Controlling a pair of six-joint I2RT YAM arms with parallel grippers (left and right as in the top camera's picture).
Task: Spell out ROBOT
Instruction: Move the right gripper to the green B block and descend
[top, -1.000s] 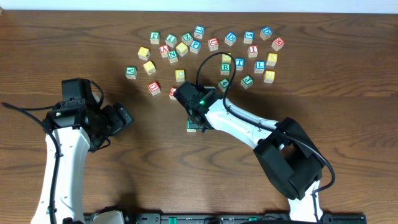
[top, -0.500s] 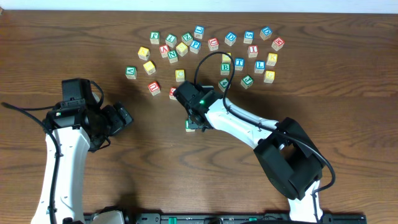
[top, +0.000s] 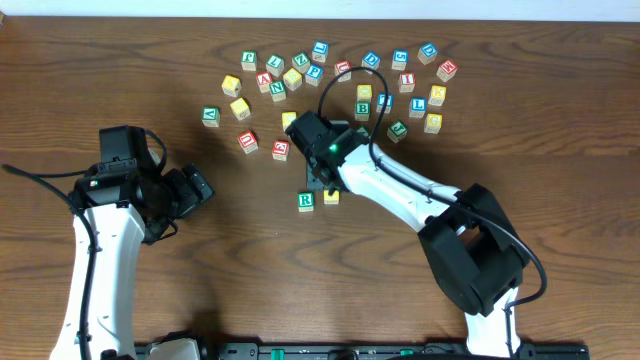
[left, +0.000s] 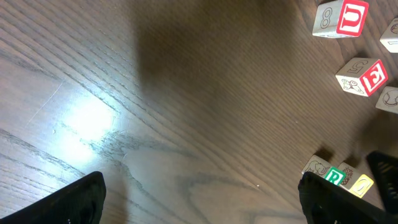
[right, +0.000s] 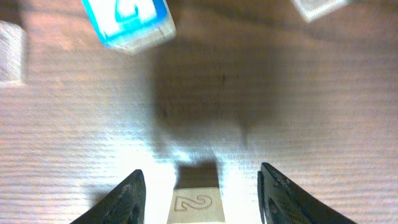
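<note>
the word is just begun. behind the right tool (top: 303, 127), back toward its own arm, the r block (top: 306, 201) stands on the table (top: 560, 120) with a yellow block (top: 331, 197) a small gap from its side. the yellow one's letter is too small to read, though by its place i take it for the o. so two letters look set, and the step in hand is fetching the third, the b.

the right tool hangs over the near edge of the pile with its fingers about half open and gripping nothing. a pale block marked 2 (right: 198, 202) sits low between them, touched by neither, and a blue block (right: 127, 22) lies ahead and to the left.

a green b block (top: 362, 107) lies off to this tool's right, close among its neighbours. the next move, as i judge it, calls for swinging across to it, coming down square so the fingers slip past the blocks alongside, then carrying it back to the yellow block's free side.

the left tool (left: 199, 186) is spread and empty, with the row far off to its right.
</note>
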